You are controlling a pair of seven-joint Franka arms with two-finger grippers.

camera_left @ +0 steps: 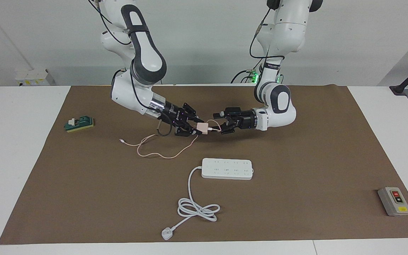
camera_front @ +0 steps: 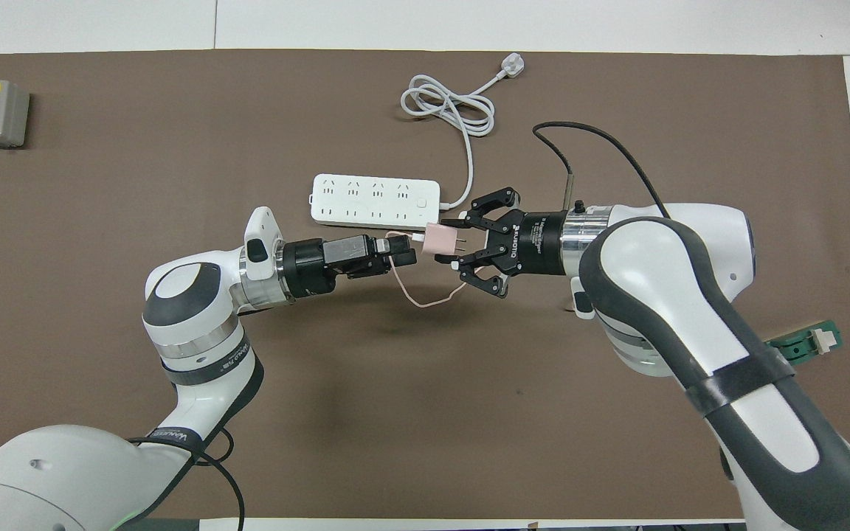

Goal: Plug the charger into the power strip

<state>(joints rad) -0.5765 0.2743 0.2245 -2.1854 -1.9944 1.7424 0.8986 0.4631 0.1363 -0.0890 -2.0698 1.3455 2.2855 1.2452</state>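
On the brown mat (camera_left: 296, 212) in the facing view, the stuff out of the way: grey button box (camera_left: 394, 201) down at 4 o'clock, little green block (camera_left: 80, 124) at 9 o'clock. Both are well apart from the action. The power strip (camera_left: 227, 168) lies flat at 5 o'clock of the charger (camera_left: 201, 128), and its white cord (camera_left: 190, 187) coils off toward 7. The right gripper (camera_left: 196, 129) reaches in high and slanting down, clamped on the charger up in the air. The left gripper (camera_left: 219, 124) points straight at it with jaws spread wide, and a loop of the pink cable (camera_left: 154, 153) sits between them.

From overhead, the charger (camera_front: 440, 240) hangs just off the strip's (camera_front: 373, 200) cord end, at its 4 o'clock. The right gripper (camera_front: 448, 242) comes from 3, the left gripper (camera_front: 403, 254) from 9, almost nose to nose. Plenty of bare mat toward 6 o'clock; the cable (camera_front: 425, 301) droops there.
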